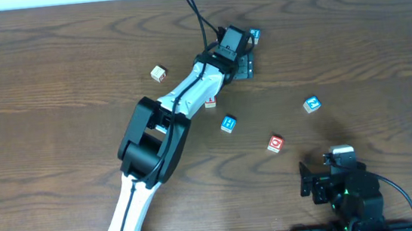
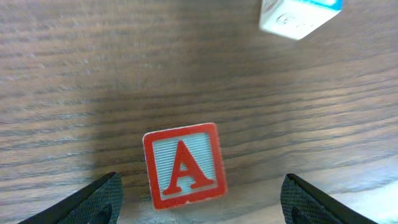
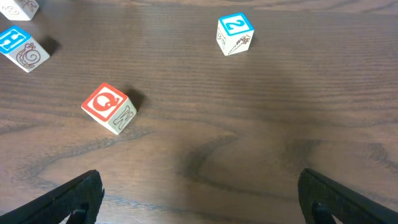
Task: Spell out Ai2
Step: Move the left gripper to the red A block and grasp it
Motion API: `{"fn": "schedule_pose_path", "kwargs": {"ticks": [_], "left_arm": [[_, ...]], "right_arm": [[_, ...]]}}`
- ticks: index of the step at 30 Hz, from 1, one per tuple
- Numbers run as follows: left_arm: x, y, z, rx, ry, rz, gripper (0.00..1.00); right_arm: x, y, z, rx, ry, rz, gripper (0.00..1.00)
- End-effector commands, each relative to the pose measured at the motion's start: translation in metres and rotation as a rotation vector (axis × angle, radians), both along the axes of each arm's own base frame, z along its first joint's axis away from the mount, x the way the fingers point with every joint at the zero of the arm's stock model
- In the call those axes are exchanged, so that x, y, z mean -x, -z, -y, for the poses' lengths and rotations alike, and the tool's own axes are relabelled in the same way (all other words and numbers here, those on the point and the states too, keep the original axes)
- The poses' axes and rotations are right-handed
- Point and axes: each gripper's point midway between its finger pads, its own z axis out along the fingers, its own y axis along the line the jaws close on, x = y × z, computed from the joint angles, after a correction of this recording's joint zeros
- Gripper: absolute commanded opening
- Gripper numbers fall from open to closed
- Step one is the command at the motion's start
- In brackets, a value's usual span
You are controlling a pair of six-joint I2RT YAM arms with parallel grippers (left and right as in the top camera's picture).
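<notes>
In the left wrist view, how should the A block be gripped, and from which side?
Grip the A block by its two opposite side faces, coming straight down from above. It lies flat, letter up, between the open fingers of the left gripper, with nothing touching its sides.

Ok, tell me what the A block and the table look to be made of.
A block: likely painted wood, matte; pale face with red printed letter and border, softly rounded corners. Table: wood or wood-look laminate, can't tell which; dark brown grain lines, slight sheen.

A block [image 2: 184,165], seemingly inside left gripper [image 2: 199,202].
</notes>
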Motion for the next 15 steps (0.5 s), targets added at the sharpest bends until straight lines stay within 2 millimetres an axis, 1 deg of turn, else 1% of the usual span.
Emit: {"fn": "schedule_pose_path", "kwargs": {"ticks": [1,3,5,9,15], "left_arm": [[-0.0049,0.0108,-0.0007,-0.002,-0.028,-0.003,0.8],[-0.0067,0.0103,0.0002,0.003,-0.029,0.004,0.77],[-0.0088,0.0089,0.0001,0.003,-0.033,0.015,0.7],[-0.0099,0.0082,0.0002,0.004,-0.035,0.021,0.61],[-0.0124,0.0077,-0.0033,-0.012,-0.049,0.034,0.55]], "right_arm": [[0.0008,0.0049,0.001,0.005,0.001,-0.009,0.99],[0.0007,0.0048,0.0009,0.005,0.001,-0.009,0.99],[0.0007,0.0048,0.0009,0.005,0.001,-0.009,0.99],[0.0007,0.0048,0.0009,0.005,0.001,-0.009,0.99],[0.0007,0.0048,0.0009,0.005,0.001,-0.009,0.99]]}}
